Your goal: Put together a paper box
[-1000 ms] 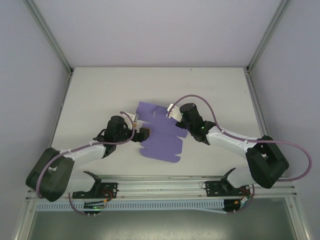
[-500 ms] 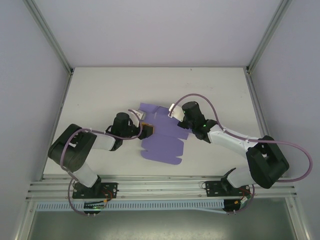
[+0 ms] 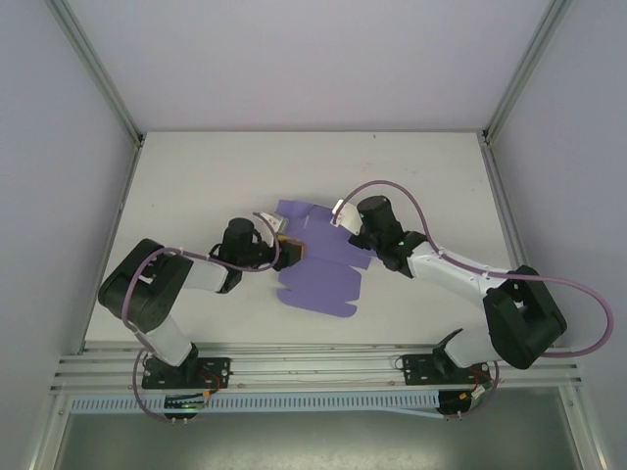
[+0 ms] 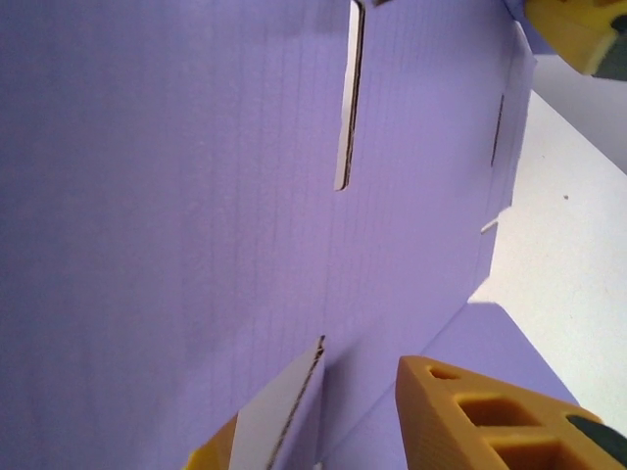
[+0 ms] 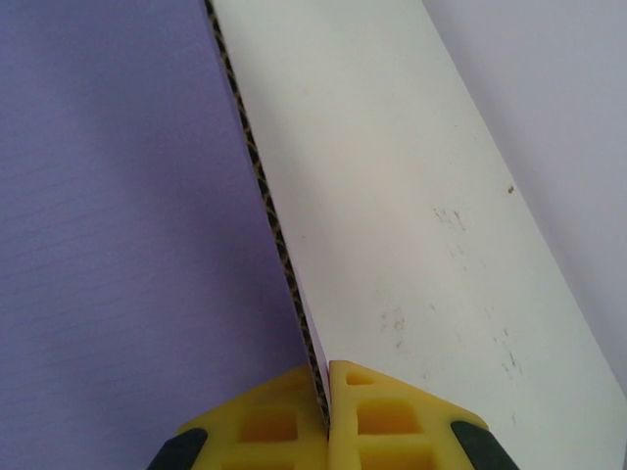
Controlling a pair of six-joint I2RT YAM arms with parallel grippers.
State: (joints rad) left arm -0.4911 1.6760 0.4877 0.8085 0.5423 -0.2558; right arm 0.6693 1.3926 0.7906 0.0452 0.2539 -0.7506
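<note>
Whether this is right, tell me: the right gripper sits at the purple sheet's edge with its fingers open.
Not open. In the right wrist view the right gripper sits at the edge of the paper box with its fingers shut on it.

The paper box point(image 4: 196, 196), an unfolded purple sheet with two narrow slits, lay ahead of the left gripper point(image 4: 309, 421). One cut edge stood between its parted yellow fingers point(image 4: 490, 421). White table point(image 4: 578, 255) showed right of them.

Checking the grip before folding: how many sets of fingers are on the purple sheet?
2. The left fingers straddle a flap at the sheet's left edge; the right fingers pinch its far edge.
</note>
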